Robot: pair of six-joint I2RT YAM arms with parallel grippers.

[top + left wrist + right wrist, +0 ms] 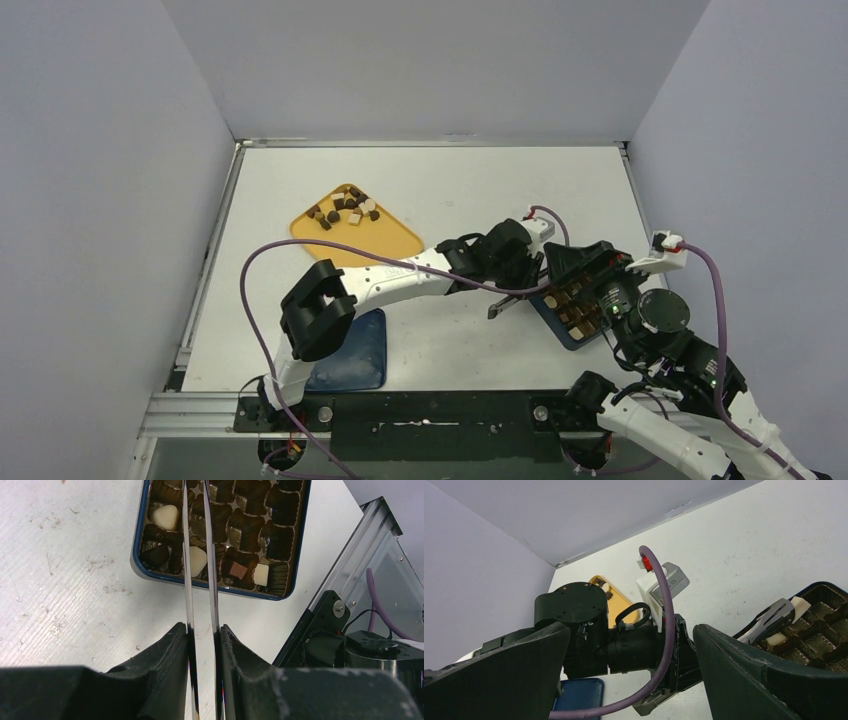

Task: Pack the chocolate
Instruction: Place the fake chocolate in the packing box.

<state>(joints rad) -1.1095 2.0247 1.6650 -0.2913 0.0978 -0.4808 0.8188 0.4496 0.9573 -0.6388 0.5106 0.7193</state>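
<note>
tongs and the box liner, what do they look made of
Tongs: polished metal, probably steel; the thin blades reflect like mirrors.
Liner: thin moulded plastic, it seems, glossy brown-gold, with crinkled highlights on the cell walls.
Box rim: smooth blue, either tin or coated card; the look leaves it open.

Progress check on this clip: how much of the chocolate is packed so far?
Done: a few packed pieces sit in the blue box, most cups bare. In hand: the left tool grips the tongs over the box; whether they carry a piece is unclear. Left: many loose pieces on the orange tray; the right tool is open, holding nothing.
</note>
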